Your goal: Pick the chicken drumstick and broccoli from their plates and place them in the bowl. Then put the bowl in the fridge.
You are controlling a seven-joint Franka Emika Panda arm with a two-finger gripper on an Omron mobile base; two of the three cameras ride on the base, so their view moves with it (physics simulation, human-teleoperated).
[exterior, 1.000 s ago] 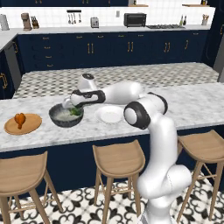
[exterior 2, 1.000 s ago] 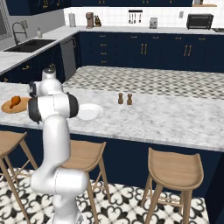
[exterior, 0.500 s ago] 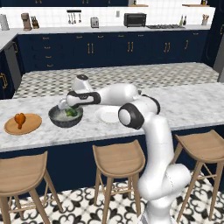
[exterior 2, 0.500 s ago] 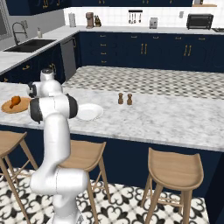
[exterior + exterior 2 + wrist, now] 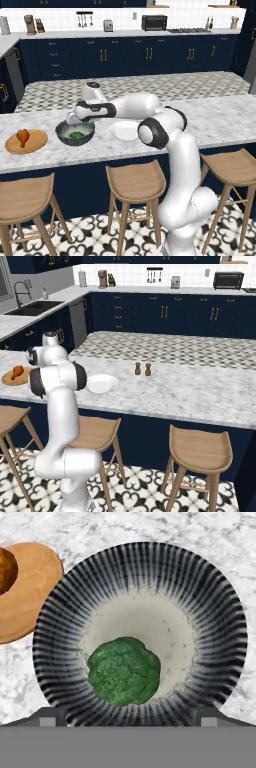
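The dark ribbed bowl point(image 5: 75, 134) point(image 5: 215, 612) stands on the marble island counter. The green broccoli point(image 5: 124, 670) point(image 5: 76, 134) lies loose on its pale bottom. My gripper point(image 5: 74, 120) point(image 5: 127, 718) hovers just over the bowl, open, its fingertips point(image 5: 47, 717) far apart and touching nothing. Left of the bowl, the orange-brown chicken drumstick point(image 5: 22, 136) point(image 5: 17, 371) point(image 5: 6, 569) rests on the tan wooden plate point(image 5: 35, 145) point(image 5: 9, 379) point(image 5: 30, 597). The white plate point(image 5: 125, 131) point(image 5: 101, 384) sits bare to the bowl's right. A grey sliver point(image 5: 251, 65) at the far right edge may be the fridge; I cannot tell.
Two small brown shakers point(image 5: 142, 369) stand on the counter beyond the white plate. Wooden stools point(image 5: 135, 182) line the island's near side. Navy cabinets and a back counter with a toaster oven point(image 5: 153, 22) run along the far wall.
My gripper has opened and the broccoli has dropped from it into the bowl. The hand drifted slightly left over the bowl.
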